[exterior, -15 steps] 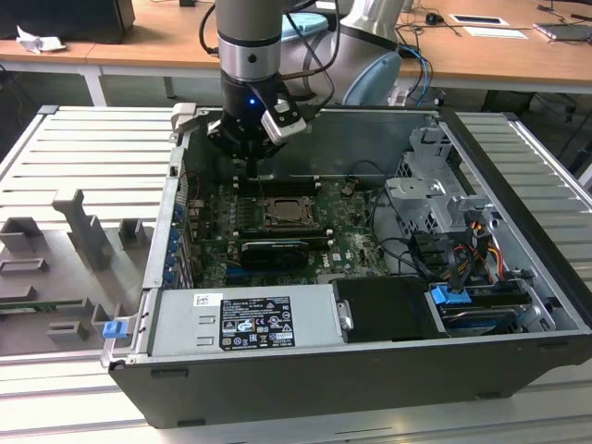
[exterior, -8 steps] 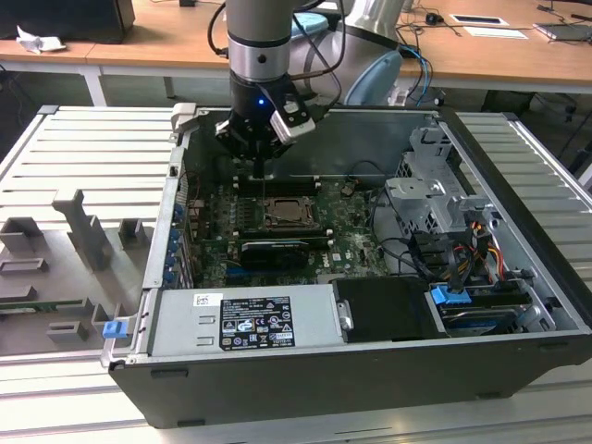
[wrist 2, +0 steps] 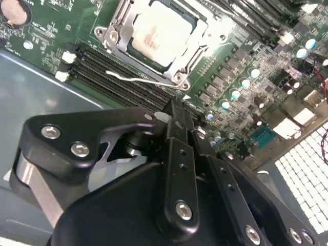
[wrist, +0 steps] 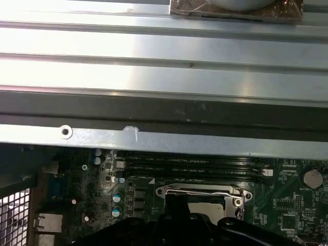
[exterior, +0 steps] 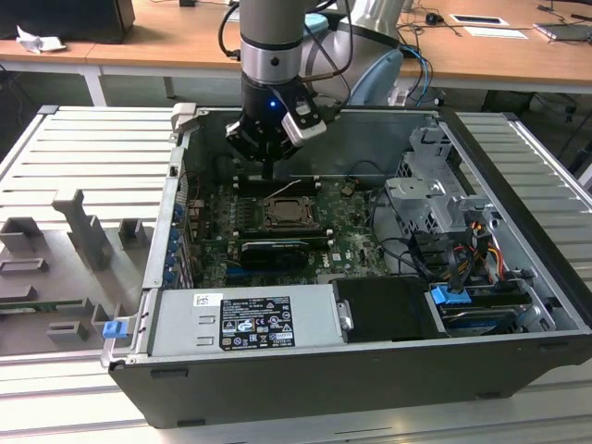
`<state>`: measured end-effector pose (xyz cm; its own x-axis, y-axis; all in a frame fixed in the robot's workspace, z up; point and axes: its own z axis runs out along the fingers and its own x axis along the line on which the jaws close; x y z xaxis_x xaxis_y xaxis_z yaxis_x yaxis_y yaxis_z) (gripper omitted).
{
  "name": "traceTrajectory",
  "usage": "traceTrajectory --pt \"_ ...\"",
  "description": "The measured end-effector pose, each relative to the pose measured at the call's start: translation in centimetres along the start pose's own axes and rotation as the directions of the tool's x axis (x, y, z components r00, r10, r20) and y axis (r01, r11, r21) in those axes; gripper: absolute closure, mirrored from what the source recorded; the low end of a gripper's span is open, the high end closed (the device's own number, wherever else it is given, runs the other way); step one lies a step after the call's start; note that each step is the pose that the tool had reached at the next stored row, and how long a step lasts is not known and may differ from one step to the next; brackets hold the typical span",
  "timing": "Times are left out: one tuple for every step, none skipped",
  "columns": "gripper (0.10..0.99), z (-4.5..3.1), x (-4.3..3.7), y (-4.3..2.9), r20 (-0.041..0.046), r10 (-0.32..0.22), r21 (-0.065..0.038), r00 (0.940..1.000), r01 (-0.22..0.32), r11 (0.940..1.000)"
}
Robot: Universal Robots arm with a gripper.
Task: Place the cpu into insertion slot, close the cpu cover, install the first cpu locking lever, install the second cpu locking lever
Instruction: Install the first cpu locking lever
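CPU [wrist 2: 159,31] sits seated in its socket near the middle of the motherboard [wrist 2: 246,77], with the cpu cover [wrist 2: 177,69] closed flat around it as a silvery frame. The gripper [wrist 2: 177,115] hovers just above the socket's edge beside the memory slots [wrist 2: 110,77], fingers pressed together and holding nothing. For a lever step, I'd say a slow, square press matters, keeping on the thin metal lever. The open computer case [exterior: 518,185] holds board, drive cage and cables.
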<state>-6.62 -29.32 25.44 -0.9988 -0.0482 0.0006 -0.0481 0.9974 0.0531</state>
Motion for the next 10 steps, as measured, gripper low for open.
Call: traceTrajectory --pt "0.980 0.05 -0.01 -0.01 0.0001 0.000 0.000 1.0000 0.000 1.0000" --pt "0.980 0.12 -0.10 -0.03 0.0001 0.000 0.000 1.0000 0.000 1.0000" --pt "0.980 0.20 -0.52 -0.06 0.0004 0.000 -0.009 1.0000 0.000 1.0000" --pt "0.980 0.23 -0.80 -0.07 0.0013 0.000 -0.025 1.0000 0.000 0.9997" --pt "0.980 0.26 -0.93 -0.10 0.0017 0.000 -0.034 1.0000 0.000 0.9994" --pt "0.980 0.34 -1.03 -0.13 0.0020 0.000 -0.038 1.0000 0.000 0.9993" --pt "0.980 0.44 -1.12 -0.14 0.0023 0.001 -0.041 1.0000 -0.001 0.9992" --pt "0.980 0.60 -1.23 -0.16 0.0023 0.002 -0.042 1.0000 -0.002 0.9991" --pt "0.980 0.76 -1.36 -0.17 0.0023 0.003 -0.042 1.0000 -0.003 0.9991" --pt "0.980 1.02 -1.51 -0.20 0.0024 0.004 -0.043 1.0000 -0.004 0.9991"
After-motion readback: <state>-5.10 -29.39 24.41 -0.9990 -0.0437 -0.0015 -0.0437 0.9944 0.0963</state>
